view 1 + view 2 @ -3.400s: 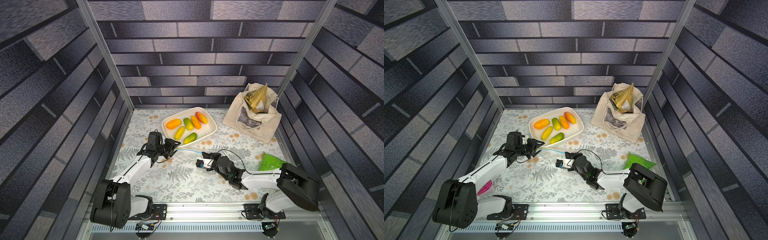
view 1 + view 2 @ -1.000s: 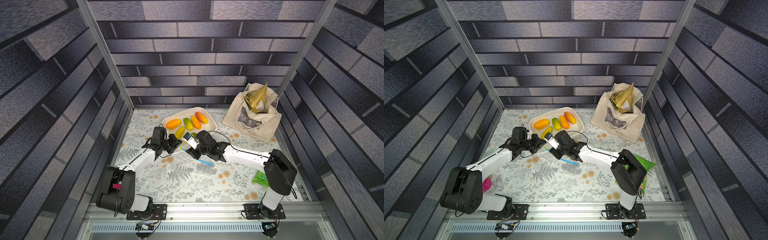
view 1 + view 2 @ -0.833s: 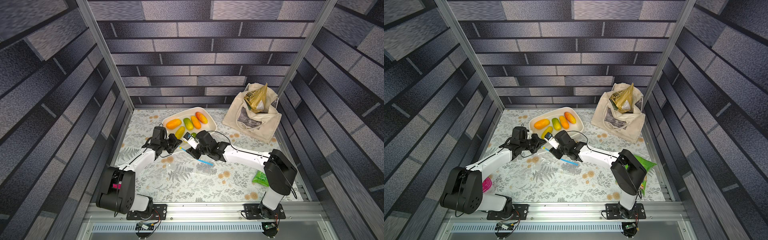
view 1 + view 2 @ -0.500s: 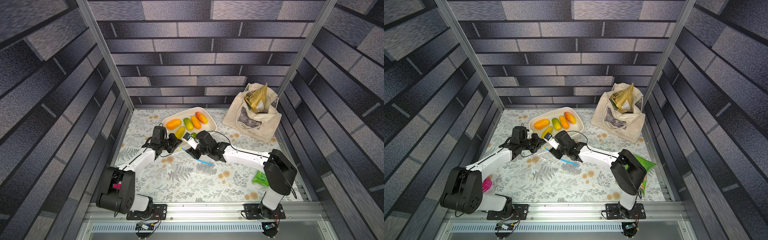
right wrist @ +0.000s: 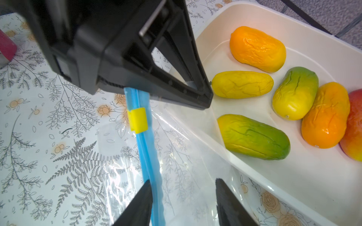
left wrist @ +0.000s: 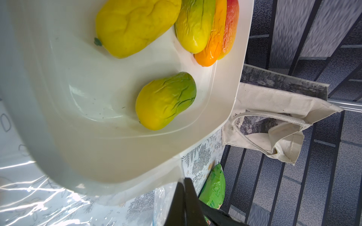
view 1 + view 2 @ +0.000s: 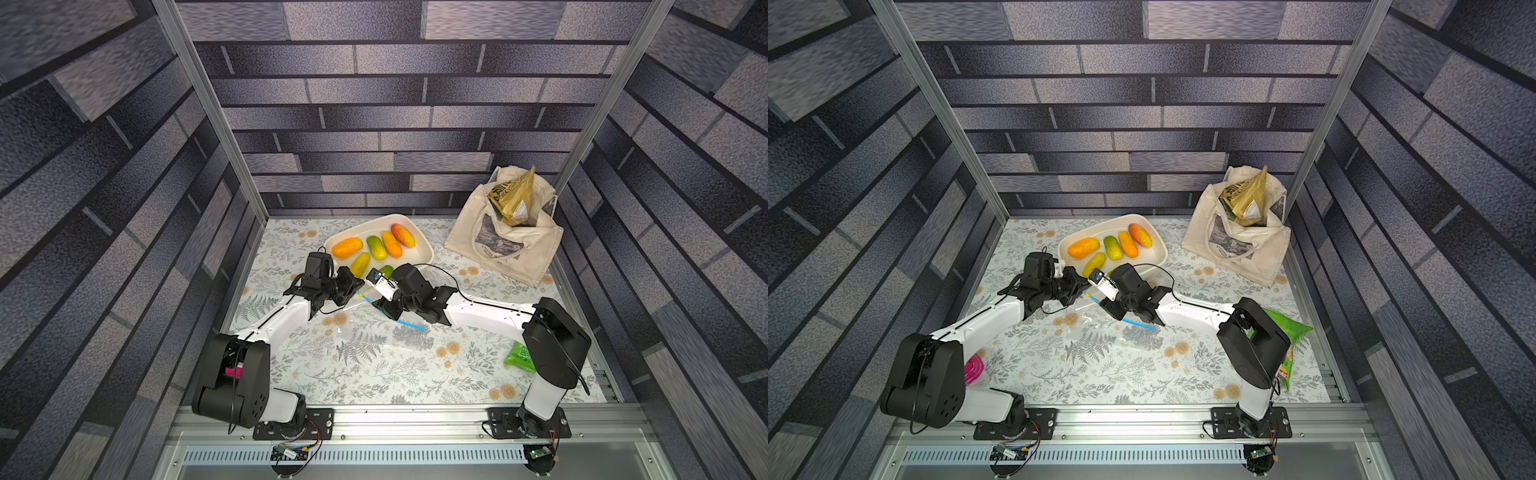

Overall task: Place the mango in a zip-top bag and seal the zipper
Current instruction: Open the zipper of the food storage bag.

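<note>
My left gripper [image 6: 184, 197] clenches the zip-top bag [image 5: 186, 146] by its corner beside the white tray [image 5: 313, 187]. The zipper [image 5: 149, 156] runs lengthwise from there, yellow slider [image 5: 138, 121] end first, to my right gripper [image 5: 183, 180], whose jaws are parted astride it.

- In both top views the tray [image 7: 411, 254] sits on the tabletop [image 7: 374, 374] just above frame centre, with six mangoes [image 7: 347, 247] lying in it.
- The canvas tote [image 7: 498, 245] stands to the right of the tray, apart from it, with a packet [image 7: 513, 199] poking out of its top.
- The zip-top bag [image 7: 374, 334] is held up by the left gripper in front of the tray, with its zipper [image 7: 409, 324] along the edge nearest the tray.
- The left jaws meet the zipper's left end, just beside the tray.
- The right jaws stand over the zipper, nearer its left end.
- The snack packet [image 7: 519, 357] lies at the lower right, partly behind the right arm's base.
</note>
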`<state>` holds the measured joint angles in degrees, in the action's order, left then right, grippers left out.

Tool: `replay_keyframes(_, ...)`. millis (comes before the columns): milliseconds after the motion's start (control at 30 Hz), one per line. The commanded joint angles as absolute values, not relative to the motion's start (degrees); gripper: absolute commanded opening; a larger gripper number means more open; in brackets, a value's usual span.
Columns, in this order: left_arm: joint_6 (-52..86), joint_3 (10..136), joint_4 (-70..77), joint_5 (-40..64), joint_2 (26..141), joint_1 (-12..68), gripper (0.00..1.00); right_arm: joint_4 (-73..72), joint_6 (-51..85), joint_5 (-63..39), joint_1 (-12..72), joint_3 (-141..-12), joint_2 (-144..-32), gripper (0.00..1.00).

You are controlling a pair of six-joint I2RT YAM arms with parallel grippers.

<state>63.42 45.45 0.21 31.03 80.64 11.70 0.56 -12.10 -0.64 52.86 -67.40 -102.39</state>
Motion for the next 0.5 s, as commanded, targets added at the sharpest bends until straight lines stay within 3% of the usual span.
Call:
replay_keyframes(0, 62.1, 47.6, -1.0, 30.5, 80.1, 12.0, 0.00, 0.3, -13.0, 2.0, 52.9, -68.5, -103.6, 0.54)
replay_keyframes(167, 61.7, 48.1, -1.3, 30.9, 80.4, 12.0, 0.00, -1.0, -12.9, 5.3, 52.9, -68.0, -103.1, 0.48)
replay_keyframes(367, 61.6, 48.4, -2.1, 31.0, 80.7, 11.9, 0.00, -6.7, -16.6, 12.6, 54.4, -64.2, -101.8, 0.29)
replay_keyframes(467, 60.9, 49.1, -2.4, 31.7, 80.7, 11.7, 0.03, -4.8, -17.6, 12.3, 54.5, -65.3, -103.3, 0.10)
